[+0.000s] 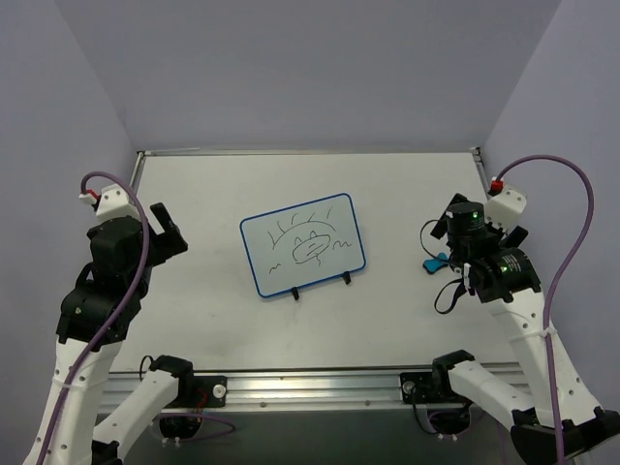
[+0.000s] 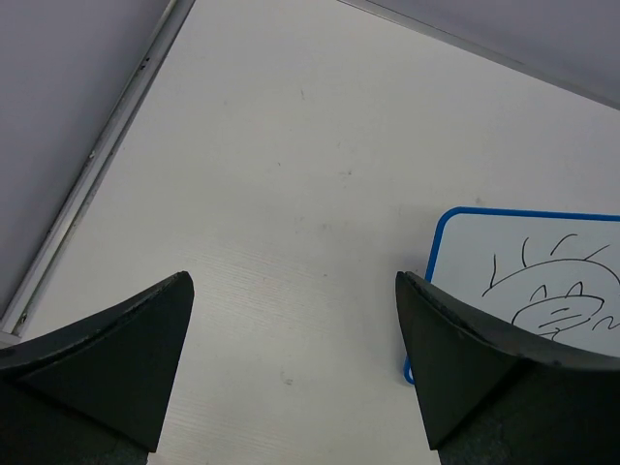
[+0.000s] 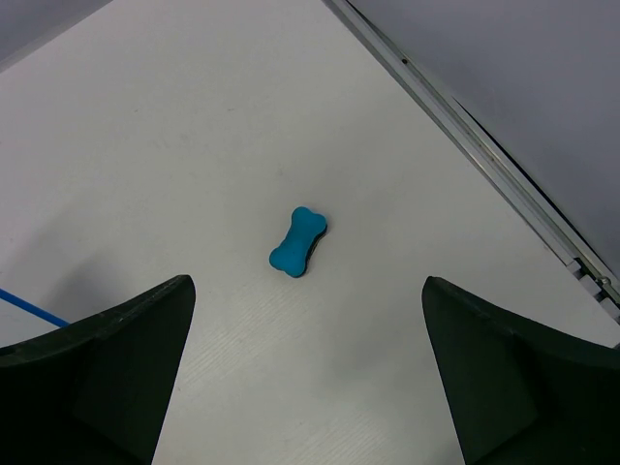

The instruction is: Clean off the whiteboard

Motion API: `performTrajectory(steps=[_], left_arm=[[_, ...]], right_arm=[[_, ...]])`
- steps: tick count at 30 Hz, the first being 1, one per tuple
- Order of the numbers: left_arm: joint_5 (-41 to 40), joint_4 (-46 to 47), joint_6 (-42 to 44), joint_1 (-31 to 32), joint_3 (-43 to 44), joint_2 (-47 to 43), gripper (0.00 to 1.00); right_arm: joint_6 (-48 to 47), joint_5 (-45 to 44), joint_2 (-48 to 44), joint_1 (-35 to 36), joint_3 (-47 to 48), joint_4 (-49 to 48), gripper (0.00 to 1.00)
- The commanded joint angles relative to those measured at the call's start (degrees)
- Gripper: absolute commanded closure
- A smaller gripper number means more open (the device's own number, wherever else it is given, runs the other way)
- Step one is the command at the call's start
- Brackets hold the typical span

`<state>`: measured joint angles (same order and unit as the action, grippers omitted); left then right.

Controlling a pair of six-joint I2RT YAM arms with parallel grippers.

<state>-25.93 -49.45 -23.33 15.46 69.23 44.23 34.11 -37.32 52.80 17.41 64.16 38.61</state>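
Note:
The whiteboard (image 1: 302, 242) stands tilted on two small black feet at the middle of the table, with a blue frame and a black marker doodle of a face under a sun. Its left corner shows in the left wrist view (image 2: 542, 281). A small blue bone-shaped eraser (image 1: 435, 262) lies flat on the table to the board's right. My right gripper (image 1: 450, 242) hovers over it, open and empty, and the eraser (image 3: 297, 241) lies just ahead of the open right gripper (image 3: 307, 281). My left gripper (image 1: 167, 231) is open and empty, left of the board (image 2: 293, 281).
The white table (image 1: 213, 184) has a raised metal rim along its back and sides, seen at the left (image 2: 97, 155) and at the right (image 3: 484, 165). Purple-grey walls enclose it. A thin strip of the board's blue frame (image 3: 29, 305) shows at the left of the right wrist view.

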Motion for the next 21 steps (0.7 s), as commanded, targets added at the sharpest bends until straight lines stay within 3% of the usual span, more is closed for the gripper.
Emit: performTrajectory(steps=[1,11,16,21], left_arm=[[-1.49,2.34,0.48,0.44,-0.06,-0.72,0.06],[-1.49,2.25,0.48,0.71,0.03,-0.90,0.06],[1.49,3.74,-1.45,0.71,-0.76,-0.99,0.06],[22.74,17.70,-1.54,0.62,-7.26,0.06,0.06]], right_arm=[[0.26,-2.85,0.38,0.34,0.26,0.41,0.00],[-0.09,-2.58,-1.20,0.34,0.35,-0.46,0.00],[-1.93,5.05,-2.34,0.34,-1.40,-4.49,0.00],[-6.33,16.21,-4.71,0.35,-4.48,-10.04,0.00]])
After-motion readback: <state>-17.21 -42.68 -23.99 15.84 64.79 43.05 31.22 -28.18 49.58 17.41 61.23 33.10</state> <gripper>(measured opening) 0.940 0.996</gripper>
